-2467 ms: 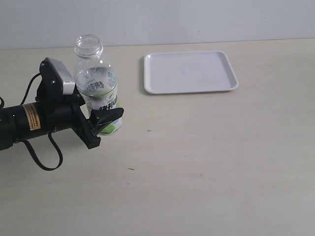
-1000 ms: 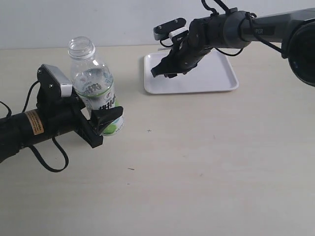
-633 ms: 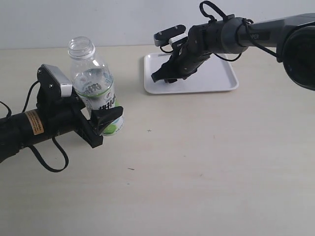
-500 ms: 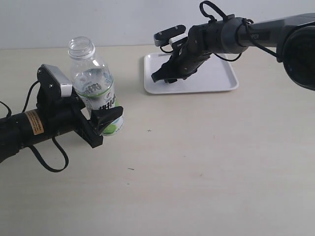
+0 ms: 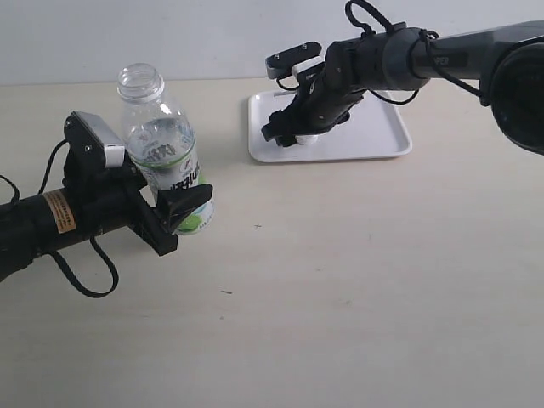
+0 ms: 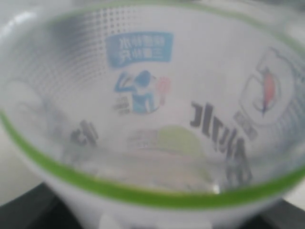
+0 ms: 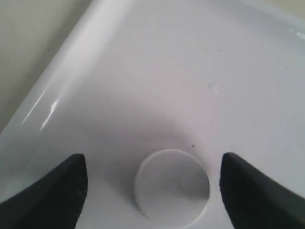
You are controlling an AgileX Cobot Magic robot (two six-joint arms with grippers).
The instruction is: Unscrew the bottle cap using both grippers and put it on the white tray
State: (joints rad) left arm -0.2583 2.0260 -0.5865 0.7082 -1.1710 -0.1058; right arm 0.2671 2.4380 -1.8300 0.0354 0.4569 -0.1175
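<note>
Release: small white plastic cap [image 7: 171, 184] lies on the flat white tray [image 7: 143, 71], between parted jaws of the black right gripper [image 5: 294, 133], seemingly let go. The black left gripper [image 5: 175, 212] clamps the clear labelled bottle [image 5: 161, 144]. Next, lift away.

Black fingers [image 7: 57, 191], yellow label [image 5: 56, 210], looping cables [image 5: 87, 295]

Lab bench: bare beige tabletop [image 5: 340, 297], blank wall [image 5: 212, 34]
</note>
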